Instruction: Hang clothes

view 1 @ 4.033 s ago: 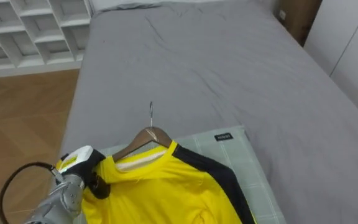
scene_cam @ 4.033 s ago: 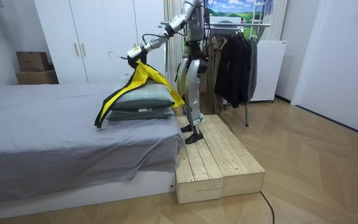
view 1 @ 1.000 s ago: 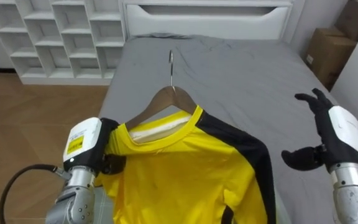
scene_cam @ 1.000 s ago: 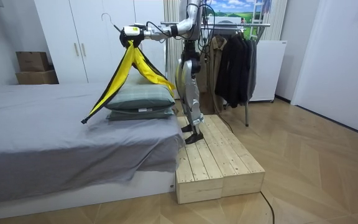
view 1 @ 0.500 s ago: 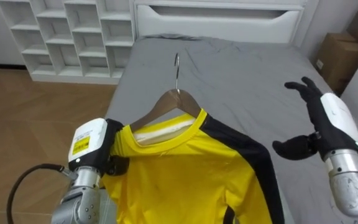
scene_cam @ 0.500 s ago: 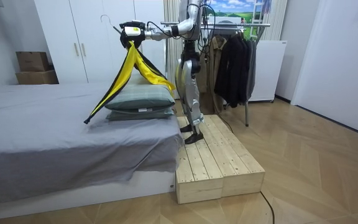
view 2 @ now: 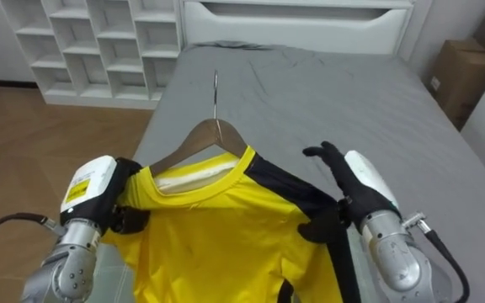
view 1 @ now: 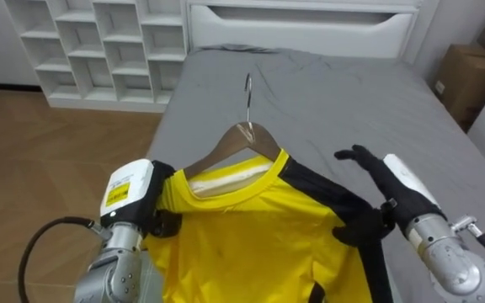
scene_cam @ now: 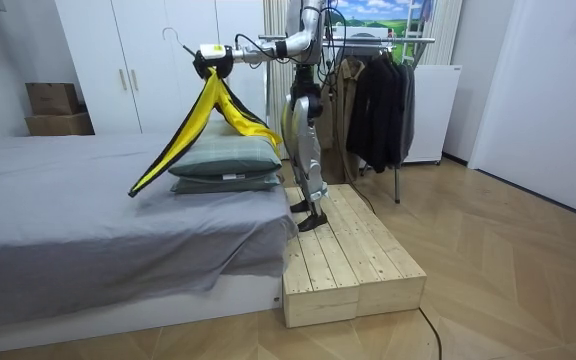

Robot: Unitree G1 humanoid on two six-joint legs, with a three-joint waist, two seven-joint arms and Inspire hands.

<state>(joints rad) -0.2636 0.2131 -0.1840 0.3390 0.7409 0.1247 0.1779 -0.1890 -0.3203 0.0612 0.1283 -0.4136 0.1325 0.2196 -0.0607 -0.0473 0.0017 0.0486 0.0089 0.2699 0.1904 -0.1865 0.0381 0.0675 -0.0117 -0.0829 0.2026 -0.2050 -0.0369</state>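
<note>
— Is there any writing you can read from where you stand?
— Nothing legible. The yellow sticker (view 1: 118, 195) on the back of my left hand (view 1: 141, 187) has some dark print on it, but the marks are too small for me to make out a single word

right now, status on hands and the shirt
Left hand shut on yellow shirt at hanger end, held above bed. Right hand open at its other shoulder. Nothing blocking.
</note>
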